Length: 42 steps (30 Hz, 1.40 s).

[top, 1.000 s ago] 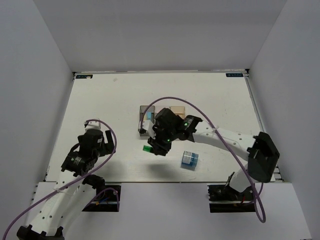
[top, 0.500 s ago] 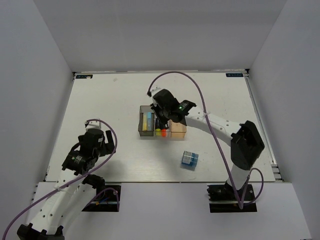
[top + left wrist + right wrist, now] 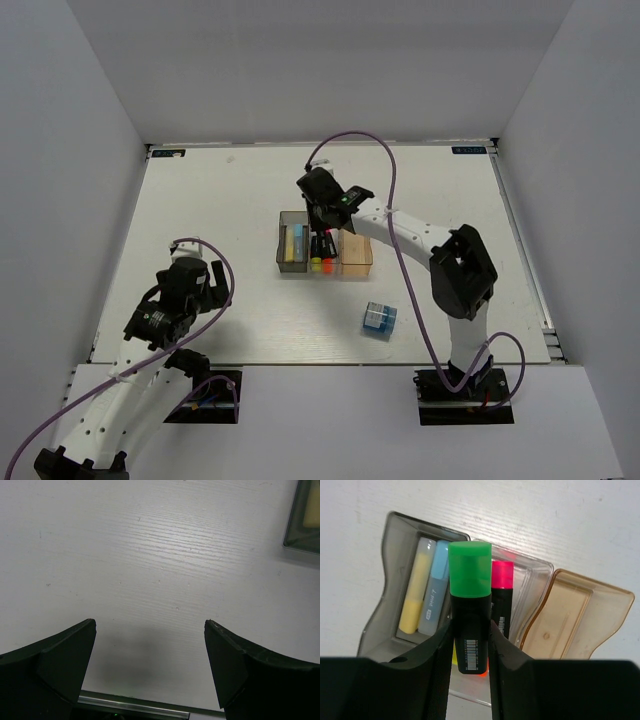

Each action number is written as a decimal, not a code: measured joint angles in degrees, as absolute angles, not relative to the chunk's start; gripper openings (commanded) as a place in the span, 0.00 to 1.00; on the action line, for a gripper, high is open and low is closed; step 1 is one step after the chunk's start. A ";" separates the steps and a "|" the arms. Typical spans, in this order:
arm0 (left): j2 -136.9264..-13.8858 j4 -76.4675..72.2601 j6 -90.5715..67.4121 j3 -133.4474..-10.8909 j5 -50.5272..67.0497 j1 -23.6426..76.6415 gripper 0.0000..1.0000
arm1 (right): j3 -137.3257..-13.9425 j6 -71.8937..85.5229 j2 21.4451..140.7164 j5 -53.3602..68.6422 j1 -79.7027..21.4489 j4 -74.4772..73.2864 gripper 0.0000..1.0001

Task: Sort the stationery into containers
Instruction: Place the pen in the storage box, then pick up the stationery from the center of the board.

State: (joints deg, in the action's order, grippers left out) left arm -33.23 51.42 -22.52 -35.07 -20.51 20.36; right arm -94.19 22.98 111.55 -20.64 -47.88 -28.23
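While your right gripper hangs over the table, its jaws are part-closed on a green-capped marker. They clamp the black barrel above the clear bin, and the barrel's lower end shows in front of the fingers. Your left gripper is spread wide, holding nothing, over bare table. Grey bin is only a cut-off corner in the left wrist view. Amber bin touches the clear one. Blue block lies apart, nearer the arm bases. Pink-capped marker is in the clear bin, half hidden. Yellow stick and light blue stick lie side by side in the grey bin.
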 measured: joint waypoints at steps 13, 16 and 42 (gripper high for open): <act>-33.23 51.42 -22.50 -35.05 -20.49 20.36 1.00 | -89.78 20.45 111.09 -16.84 -45.17 -27.42 0.79; -33.23 51.42 -22.50 -35.05 -20.49 20.36 1.00 | -85.17 16.69 107.92 -13.37 -44.99 -25.87 0.69; -33.17 51.22 -22.48 -34.81 -18.55 20.36 1.00 | -60.86 -104.79 73.21 27.20 -37.60 -71.22 0.90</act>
